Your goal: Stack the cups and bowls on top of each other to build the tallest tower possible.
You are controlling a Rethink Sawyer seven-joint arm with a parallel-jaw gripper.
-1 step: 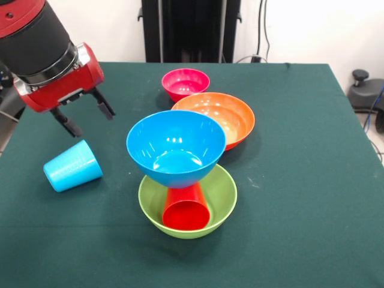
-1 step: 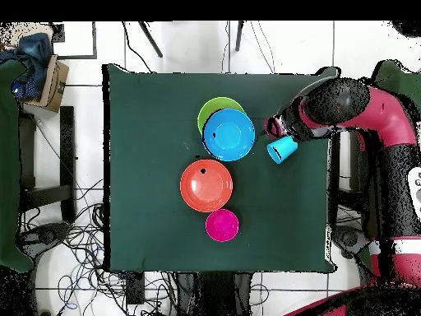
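The gripper (image 1: 85, 118) hangs just above the blue cup (image 1: 73, 166), its fingers spread apart and empty. That cup lies on its side at nine o'clock of the tower (image 1: 180, 180): a green bowl (image 1: 225, 198) holding a tipped red cup (image 1: 186, 211), with a blue bowl (image 1: 176, 147) perched on top. Orange bowl (image 1: 234, 117) and pink bowl (image 1: 185, 83) sit at one o'clock. All look like thin, stiff, glossy plastic, probably light and slippery. The ribbed, tapered cup is best pinched across its wall near the rim.
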